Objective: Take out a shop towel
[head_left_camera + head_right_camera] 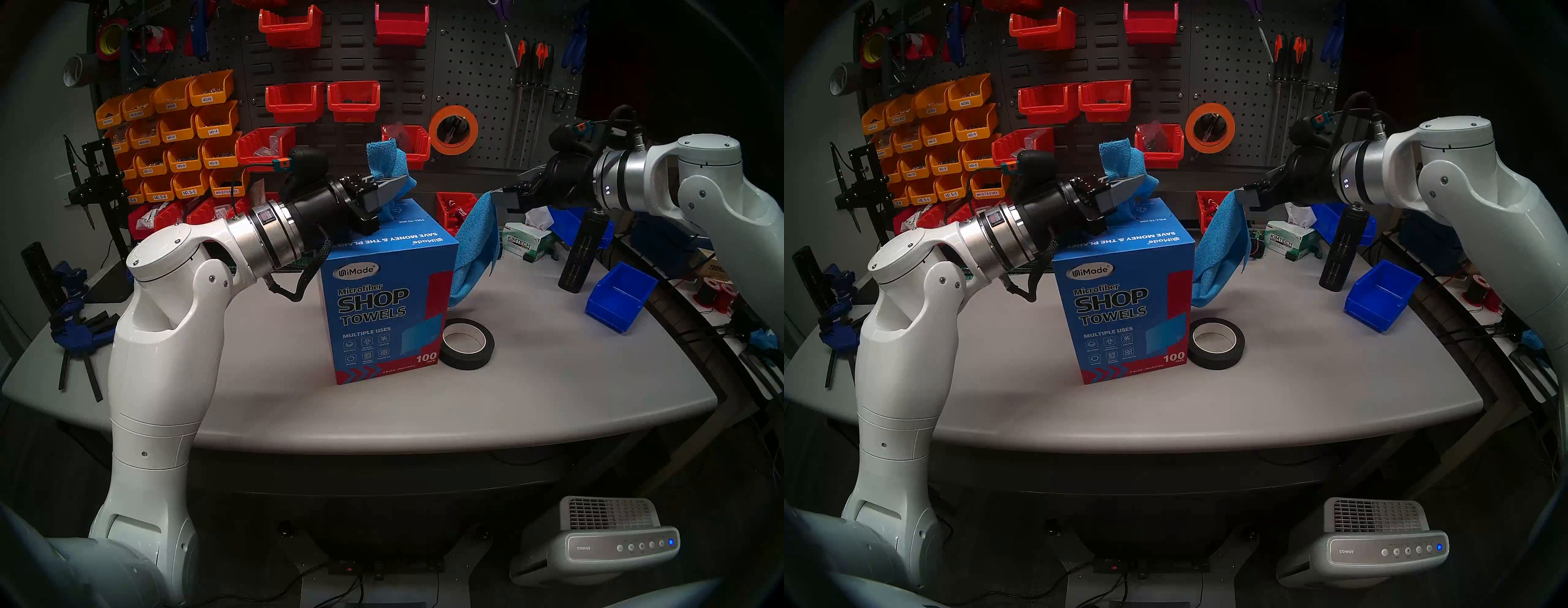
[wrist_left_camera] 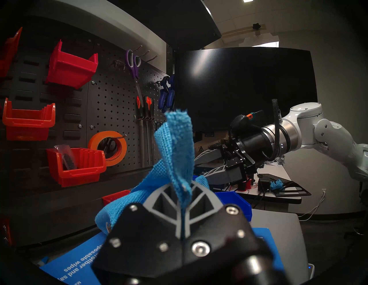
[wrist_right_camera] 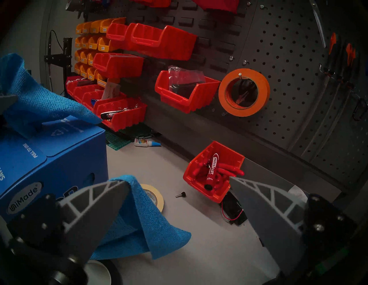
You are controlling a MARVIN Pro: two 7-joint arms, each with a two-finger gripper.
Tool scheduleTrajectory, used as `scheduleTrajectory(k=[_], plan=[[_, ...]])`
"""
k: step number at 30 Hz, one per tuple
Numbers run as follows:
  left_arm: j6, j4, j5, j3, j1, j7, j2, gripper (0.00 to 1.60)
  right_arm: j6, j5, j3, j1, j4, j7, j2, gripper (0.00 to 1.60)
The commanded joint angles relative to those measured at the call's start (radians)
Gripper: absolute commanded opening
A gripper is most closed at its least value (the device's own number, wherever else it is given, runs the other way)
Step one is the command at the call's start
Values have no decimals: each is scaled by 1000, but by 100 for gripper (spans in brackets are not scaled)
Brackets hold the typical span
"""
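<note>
Left arm: the elbow is raised beside the carton (image 1: pixel 382 293) and the forearm reaches almost level over its top, wrist tipped slightly upward. The left gripper (image 1: pixel 392 187) is clamped on a second blue cloth (image 1: pixel 384 159) standing out of the carton's top opening — in the left wrist view the two fingers (image 2: pixel 159 197) meet with the weave pinched between them. This hold probably pins the next cloth at the opening, so that pulling one sheet does not drag the rest out.

Centre: the carton stands upright on the grey table (image 1: pixel 530 382), with a roll of black tape (image 1: pixel 466 344) just beside its right front corner.

Right of the carton: the shop towel (image 1: pixel 475 250) is fully out. It hangs limp in the gap beside the carton's right face, its upper edge draped over one finger (image 3: pixel 95 201) of the right gripper (image 3: pixel 179 201) and its lower end trailing down near the table.

Right arm: it reaches in from the right edge, forearm sloping gently downward toward the carton. The jaws stand wide apart — the towel is caught on a single finger, not clamped, and so could slip free at any moment. Judged from this, extraction is done and release onto the table is in hand.
</note>
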Motion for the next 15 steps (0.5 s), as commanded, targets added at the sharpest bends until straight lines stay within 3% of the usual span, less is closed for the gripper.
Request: scheduleTrajectory(k=[1,5,8,15], plan=[[2,-21,-2,4,-4,6,-8,0,114,-41,19,102,33,38,-7,160],[3,-20,1,7,1,7,-9,0,195,-68,-2,141,65,88,-32,160],[2,-20,2,11,5,8,-9,0,201,-126,-50,164,75,124,-44,160],[0,-20,4,15,10,14,-7,0,201,-172,-61,205,122,151,-118,160]])
